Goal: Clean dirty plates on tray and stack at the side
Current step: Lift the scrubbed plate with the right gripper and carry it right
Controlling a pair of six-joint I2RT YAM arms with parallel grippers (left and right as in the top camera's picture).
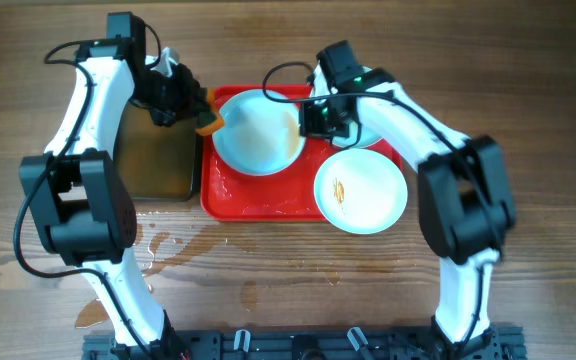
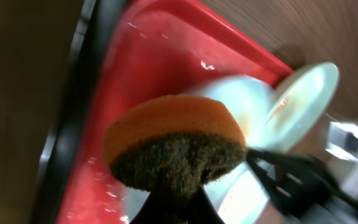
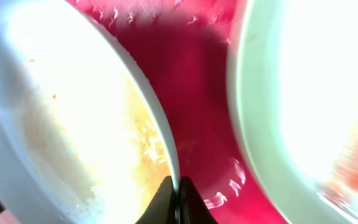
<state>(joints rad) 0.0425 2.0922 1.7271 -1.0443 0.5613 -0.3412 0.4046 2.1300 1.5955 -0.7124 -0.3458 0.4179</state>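
A large red rectangular plastic tray (image 1: 268,200) with a low rim lies at the middle of the brown wooden table (image 1: 528,80), with a black rectangular pan of brownish water (image 1: 158,160) just beside its left edge.

One round pale mint plate (image 1: 253,135) sits over the tray's far left corner. The right gripper (image 1: 313,118) has its fingers pressed together on the right side of this plate's rim, and the right wrist view shows the rim pinched between the two fingertips. A thin yellowish film covers part of the plate's inner face.

The left gripper (image 1: 190,108) is clamped on an orange sponge with a dark green scouring face (image 1: 208,122). It hangs at the tray's far left corner, just beside the held plate's left rim. I cannot tell whether sponge and plate touch.

A second pale plate (image 1: 363,195) rests at the tray's near right corner, overhanging the right edge, with a small orange-brown smear left of its centre.

A third pale plate (image 3: 291,112) lies at the tray's far right corner, mostly hidden beneath the right arm.

Water spots (image 1: 178,245) glisten on the table off the tray's near left corner.
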